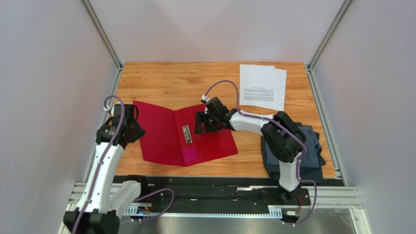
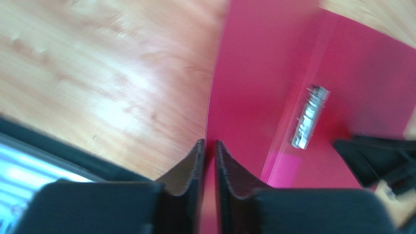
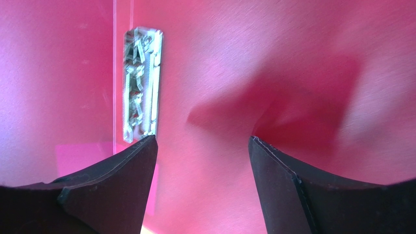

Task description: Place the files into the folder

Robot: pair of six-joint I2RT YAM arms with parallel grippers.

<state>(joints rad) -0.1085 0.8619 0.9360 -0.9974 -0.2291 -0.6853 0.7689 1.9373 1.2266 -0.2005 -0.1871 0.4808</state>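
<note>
Folder (image 1: pixel 161 136), left gripper (image 2: pixel 209 142) a slit at its blurred edge — grip unclear, right gripper (image 3: pixel 202 139) wide by clip (image 3: pixel 141 83)

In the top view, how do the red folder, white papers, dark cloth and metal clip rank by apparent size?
Largest: red folder. Next: white papers and dark cloth, alike; the right arm hides part of the cloth. Smallest: metal clip.

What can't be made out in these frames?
- Left gripper: left wrist view is blurred; its jaws stand barely apart at the folder edge, grip uncertain.
- Files: top view, print too small to read.
- Cloth: top view, partly hidden by the right arm.
- Right gripper: right wrist view, open; contact with the folder unclear.
</note>
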